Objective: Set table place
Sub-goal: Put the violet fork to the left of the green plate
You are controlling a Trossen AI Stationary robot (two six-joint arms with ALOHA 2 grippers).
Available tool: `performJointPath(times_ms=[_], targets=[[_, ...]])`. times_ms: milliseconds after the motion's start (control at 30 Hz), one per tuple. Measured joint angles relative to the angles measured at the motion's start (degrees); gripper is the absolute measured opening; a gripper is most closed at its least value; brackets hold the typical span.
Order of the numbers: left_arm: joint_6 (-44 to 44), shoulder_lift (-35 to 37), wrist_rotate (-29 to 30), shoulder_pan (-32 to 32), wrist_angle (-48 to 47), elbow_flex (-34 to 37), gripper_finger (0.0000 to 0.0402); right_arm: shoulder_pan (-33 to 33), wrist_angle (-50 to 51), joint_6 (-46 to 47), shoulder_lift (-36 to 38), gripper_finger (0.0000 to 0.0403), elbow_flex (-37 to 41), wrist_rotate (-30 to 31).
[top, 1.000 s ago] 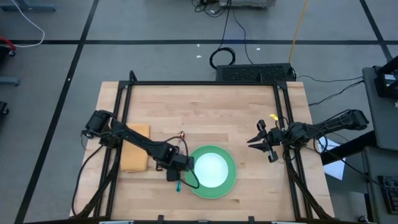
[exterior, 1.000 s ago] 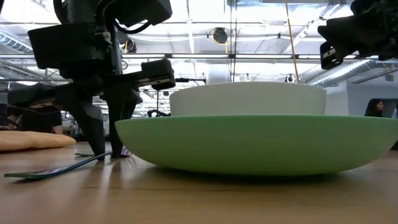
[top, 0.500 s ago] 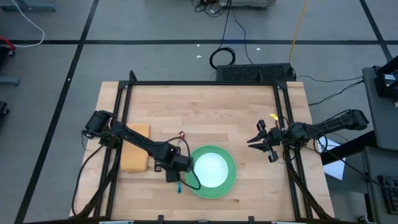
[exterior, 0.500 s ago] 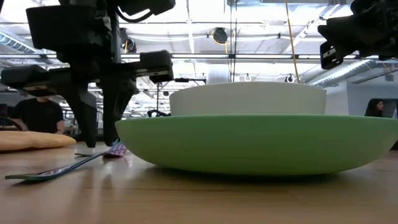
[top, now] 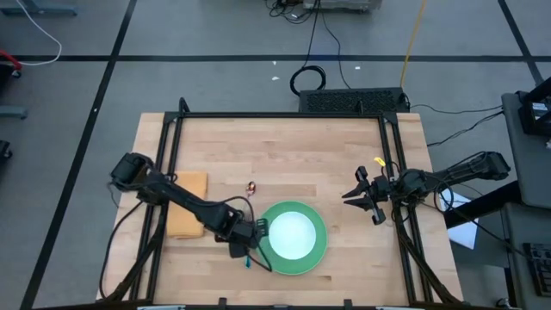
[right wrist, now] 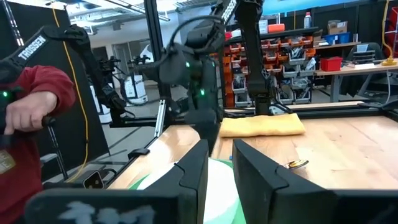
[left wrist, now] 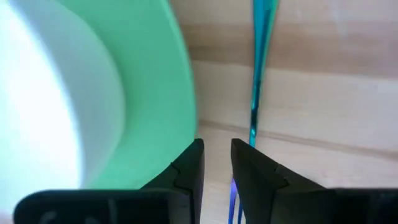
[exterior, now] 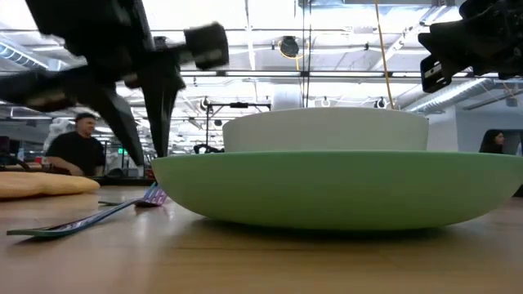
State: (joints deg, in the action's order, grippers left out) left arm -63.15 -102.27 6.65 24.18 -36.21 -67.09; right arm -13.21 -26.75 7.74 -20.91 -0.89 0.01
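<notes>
The green plate [top: 317,250] lies on the table [top: 284,146] near its front edge, and the white bowl [top: 293,234] stands in it. The blue-handled fork [exterior: 78,220] lies flat on the wood just left of the plate, also seen as the fork [left wrist: 255,87]. My left gripper [left wrist: 216,152] hangs above it, narrowly open, with nothing between the fingers. The spoon [top: 250,187] lies behind and to the left of the plate, and the tan cloth [top: 185,205] lies at the left. My right gripper [top: 346,196] waits at the right edge, slightly open, holding nothing.
The black frame [top: 284,114] edges the table. Bare wood lies behind and to the right of the plate. A person [exterior: 78,149] stands in the room beyond the table, and a red sleeve and a hand [right wrist: 28,109] show off the table's side.
My left gripper has risen off the table beside the fork's head and drifted a little toward the near edge, turning somewhat. The fork stays flat on the wood beside the plate.
</notes>
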Motion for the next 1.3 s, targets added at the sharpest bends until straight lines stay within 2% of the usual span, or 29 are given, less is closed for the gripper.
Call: performJointPath(times_ms=[100,200,333,400,933,1300], targets=[[3.86,2.82,-0.06,0.88,-0.56,0.02,0.0085,0.00,-0.01,-0.85,0.00,0.0066,0.01,0.00],[6.46,4.83,-3.26,1.08,-0.76,-0.09,0.0077,0.00,-0.44,-1.19,0.00,0.0066,0.02,0.00],[6.71,4.73,-3.44,1.46,-3.27,0.01,0.0021,0.00,-0.75,-1.34,0.02,0.0066,0.01,0.00],[6.85,4.80,-3.47,1.62,-2.76,0.44,0.0008,0.00,-0.89,-1.32,0.02,0.0066,0.00,0.00],[13.08,4.75,-5.38,3.20,5.59,6.74,0.0001,0.00,-0.82,-1.36,-0.02,0.0066,0.02,0.00],[14.42,4.75,-3.60,3.52,12.77,13.53,0.0001,-0.01,-0.84,-1.36,-0.02,0.0066,0.01,0.02]])
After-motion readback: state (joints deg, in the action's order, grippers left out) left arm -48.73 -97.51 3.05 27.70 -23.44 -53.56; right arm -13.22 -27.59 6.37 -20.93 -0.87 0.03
